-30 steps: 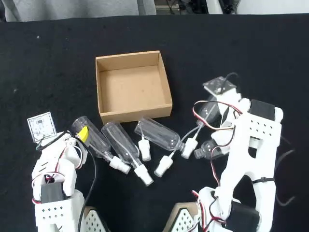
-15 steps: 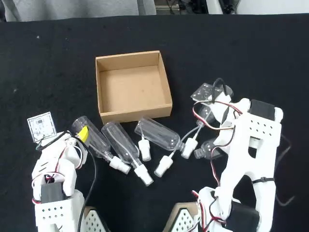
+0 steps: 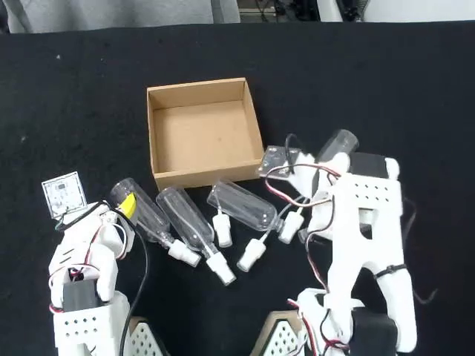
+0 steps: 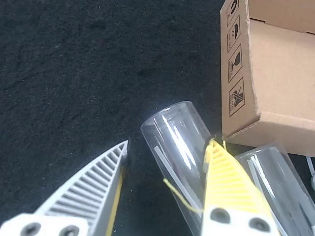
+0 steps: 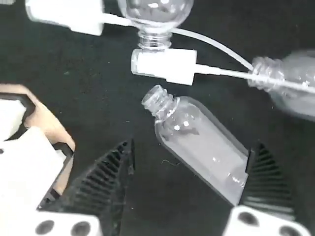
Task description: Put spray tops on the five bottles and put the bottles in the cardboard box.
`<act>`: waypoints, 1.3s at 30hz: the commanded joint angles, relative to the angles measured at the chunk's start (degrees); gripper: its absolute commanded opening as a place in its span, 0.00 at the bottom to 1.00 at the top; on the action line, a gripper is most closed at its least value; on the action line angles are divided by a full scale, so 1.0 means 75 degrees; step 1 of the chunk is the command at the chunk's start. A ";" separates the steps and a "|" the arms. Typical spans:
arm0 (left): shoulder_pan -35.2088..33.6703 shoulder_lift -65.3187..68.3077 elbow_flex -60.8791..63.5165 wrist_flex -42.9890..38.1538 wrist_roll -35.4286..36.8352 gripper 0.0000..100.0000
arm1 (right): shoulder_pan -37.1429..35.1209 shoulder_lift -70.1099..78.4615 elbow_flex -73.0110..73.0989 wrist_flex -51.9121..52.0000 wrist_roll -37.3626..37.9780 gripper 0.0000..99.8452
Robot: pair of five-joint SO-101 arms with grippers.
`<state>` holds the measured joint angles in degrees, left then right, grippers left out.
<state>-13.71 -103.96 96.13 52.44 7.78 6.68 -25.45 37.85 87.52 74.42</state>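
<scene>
The open cardboard box (image 3: 204,133) stands at mid-table with nothing in it. In front of it lie three clear bottles (image 3: 243,206), two with white spray tops (image 3: 221,268) at their necks. More loose spray tops (image 3: 252,256) lie among them. My left gripper (image 4: 167,191) is open, its fingers on either side of the base of the leftmost bottle (image 4: 179,142). My right gripper (image 5: 192,147) is open too and straddles an uncapped bottle (image 5: 197,140) lying on the cloth. A further bottle (image 3: 338,142) shows behind the right arm (image 3: 364,215).
Black cloth (image 3: 386,81) covers the table. In the right wrist view a spray top (image 5: 165,66) lies just past the uncapped bottle's neck, its tube running into another bottle (image 5: 290,83). The box corner (image 4: 246,98) is close beside the left gripper.
The right arm has swung left toward the bottles and the box, uncovering a bottle behind it. The left arm and the lying bottles have not moved.
</scene>
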 commanded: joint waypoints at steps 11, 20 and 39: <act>-0.0018 -0.0105 0.0170 0.0000 -0.0012 0.23 | 0.0047 -0.0393 0.0135 0.0047 0.1407 0.32; -0.0018 -0.0105 0.0170 0.0000 -0.0012 0.23 | 0.0399 -0.0393 0.0358 0.0012 0.2520 0.32; -0.0018 -0.0105 0.0170 0.0000 -0.0012 0.23 | 0.0727 -0.0334 0.1928 -0.1934 0.3364 0.32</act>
<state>-13.71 -103.96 96.13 52.44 7.78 10.64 -25.54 51.65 76.44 99.03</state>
